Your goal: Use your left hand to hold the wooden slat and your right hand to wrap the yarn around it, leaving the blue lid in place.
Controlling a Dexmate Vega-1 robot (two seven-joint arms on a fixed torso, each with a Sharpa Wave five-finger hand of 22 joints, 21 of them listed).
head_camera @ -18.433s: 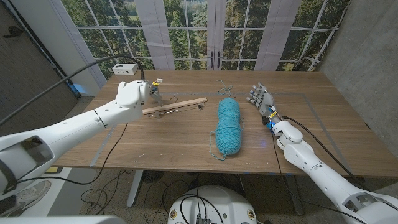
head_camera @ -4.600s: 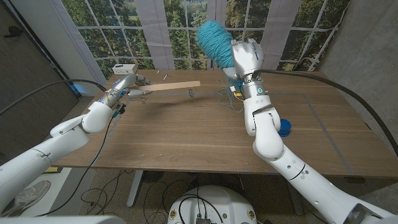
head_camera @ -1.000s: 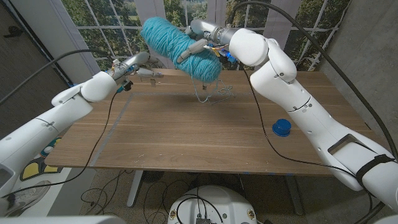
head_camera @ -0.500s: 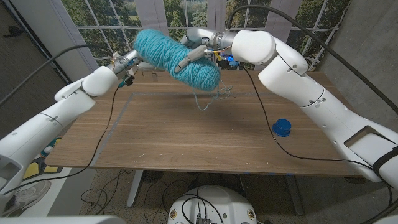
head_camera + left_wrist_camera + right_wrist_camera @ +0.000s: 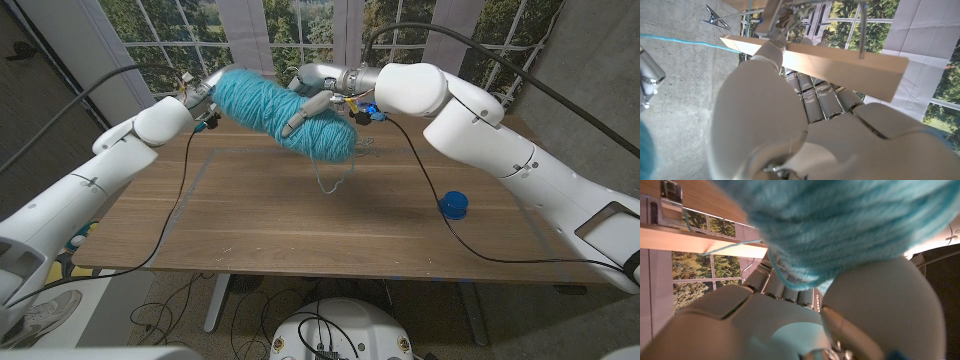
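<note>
A big teal yarn skein (image 5: 283,112) hangs in the air over the table's far left, gripped by my right hand (image 5: 322,90), whose fingers lie across it. Up close the yarn (image 5: 840,225) sits against my right hand (image 5: 785,320). My left hand (image 5: 198,94) is raised just behind the skein's left end and holds the pale wooden slat (image 5: 840,62); the skein hides the slat in the head view. One teal strand (image 5: 725,247) runs across the slat (image 5: 695,241). A loose strand (image 5: 335,175) dangles in a loop above the table. The blue lid (image 5: 455,205) sits on the table at right.
The wooden table (image 5: 300,230) stretches below both raised arms. Black cables trail over its left part and toward the lid. Metal clips (image 5: 715,22) hang near the slat's end. Windows stand behind the table.
Over the last second my right hand has carried the skein lower, up against my left hand. Long before, the skein lay on the table and the slat was held low.
</note>
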